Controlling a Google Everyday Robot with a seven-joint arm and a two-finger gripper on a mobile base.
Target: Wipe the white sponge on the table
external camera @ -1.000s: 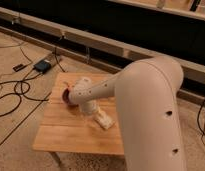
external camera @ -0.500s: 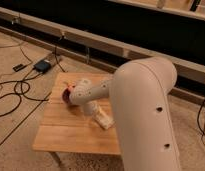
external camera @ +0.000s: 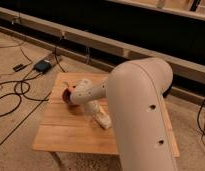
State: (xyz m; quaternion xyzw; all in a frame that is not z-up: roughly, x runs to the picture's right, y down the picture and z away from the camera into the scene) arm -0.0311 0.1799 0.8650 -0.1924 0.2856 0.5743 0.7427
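In the camera view, the robot's bulky white arm (external camera: pixel 141 115) filled the right foreground and hid much of the right side of the desk (external camera: pixel 71 131), a small wooden plank top whose legs were mostly out of sight. The forearm reached left and bent down over the middle of the top. The gripper (external camera: pixel 95 113) hung there, low over the wood, right at the white sponge (external camera: pixel 103 121). Pale against pale, the two blurred together, so whether the gripper was spread, pressed together or pinching the sponge could not be told. The sponge lay on the planks near the desk's centre. A dark red bowl (external camera: pixel 67 96) sat behind the wrist, partly covered by it. Cables (external camera: pixel 16 92) and a black box (external camera: pixel 42 66) lay on the floor (external camera: pixel 16 145) to the left.
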